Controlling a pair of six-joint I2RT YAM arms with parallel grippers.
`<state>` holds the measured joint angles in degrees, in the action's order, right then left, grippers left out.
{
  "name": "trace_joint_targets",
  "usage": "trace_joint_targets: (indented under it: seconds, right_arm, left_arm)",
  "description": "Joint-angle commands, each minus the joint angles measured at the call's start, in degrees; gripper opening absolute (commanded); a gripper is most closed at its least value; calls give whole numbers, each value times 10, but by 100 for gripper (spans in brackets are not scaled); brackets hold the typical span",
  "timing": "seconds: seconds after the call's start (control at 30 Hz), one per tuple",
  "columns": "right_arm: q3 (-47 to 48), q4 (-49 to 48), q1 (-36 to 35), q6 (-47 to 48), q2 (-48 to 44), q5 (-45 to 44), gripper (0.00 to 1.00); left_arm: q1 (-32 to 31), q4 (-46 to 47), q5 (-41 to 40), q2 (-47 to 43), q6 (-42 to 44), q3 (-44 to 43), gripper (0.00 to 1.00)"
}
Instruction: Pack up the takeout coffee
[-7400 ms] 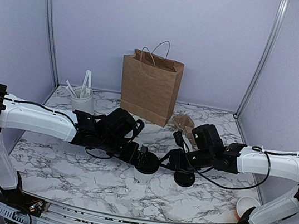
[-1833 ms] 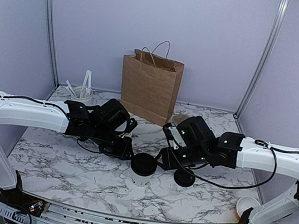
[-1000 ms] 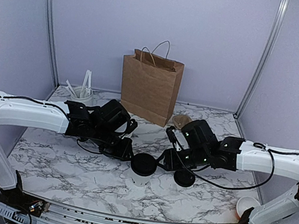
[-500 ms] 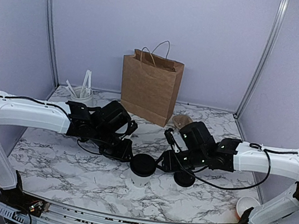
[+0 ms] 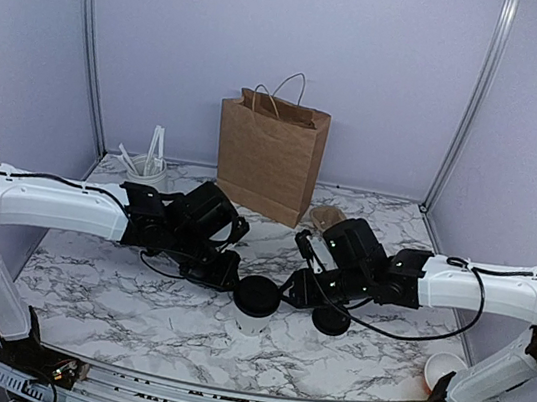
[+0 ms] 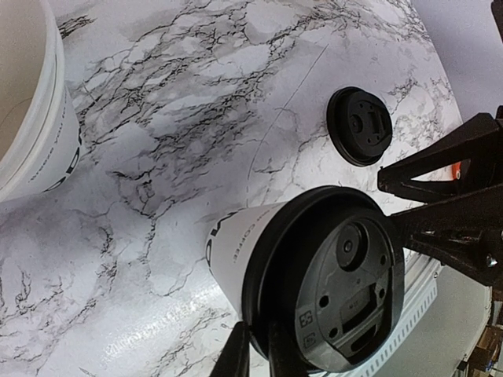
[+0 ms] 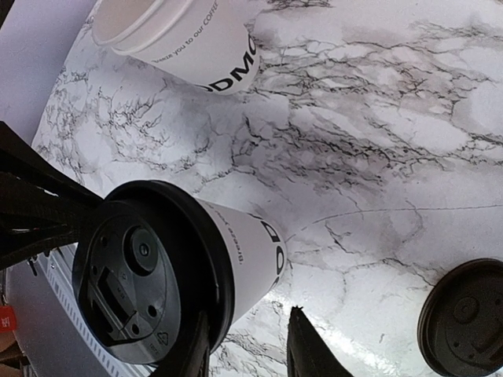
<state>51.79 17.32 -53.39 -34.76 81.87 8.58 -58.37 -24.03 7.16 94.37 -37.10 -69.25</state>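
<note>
The coffee cup point(image 5: 257, 300) stood on the table point(image 5: 132, 302) between both hands. The left hand point(image 6: 258, 357) pinched its lid point(image 6: 338, 290) at the rim. The right hand point(image 7: 253, 349) straddled the opposite edge, fingers apart. Light and thin-walled, it likely crushed easily, and the lid might pop off, so the wall below the rim looked the safer hold.

A brown paper bag with handles point(image 5: 268, 166) stands upright. Well in front of the bag sits a small white paper cup with a round black plastic lid point(image 5: 257, 300), flanked by the left gripper point(image 5: 229, 279) and right gripper point(image 5: 293, 291). Front-right of the bag lies a loose round black plastic lid point(image 5: 331, 321); left of the bag, a white tub of utensils point(image 5: 147, 179).
</note>
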Motion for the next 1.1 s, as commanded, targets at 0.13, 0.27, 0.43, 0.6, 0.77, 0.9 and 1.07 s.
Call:
trace_joint_targets:
  seconds: [0.13,0.27,0.43,0.6,0.77,0.9,1.07]
  right_arm:
    - [-24,-3,-1,0,15,10,32]
    - [-26,-4,-4,0,17,10,32]
    - [-26,1,-7,1,20,4,32]
    - [-20,10,-10,5,24,-7,32]
    - [-13,20,-17,9,29,-22,32]
    - [-8,30,-23,12,35,-37,32]
    - [3,48,-32,18,41,-58,32]
  left_arm:
    - [-21,-49,-4,52,3,53,7]
    - [-24,-50,-13,61,1,55,7]
    - [-25,-49,-23,66,-1,54,6]
    - [-27,-49,-30,77,-4,59,6]
    - [-28,-48,-43,83,-8,65,6]
    - [-28,-48,-52,88,-13,71,6]
    - [-33,-50,-64,90,-17,73,5]
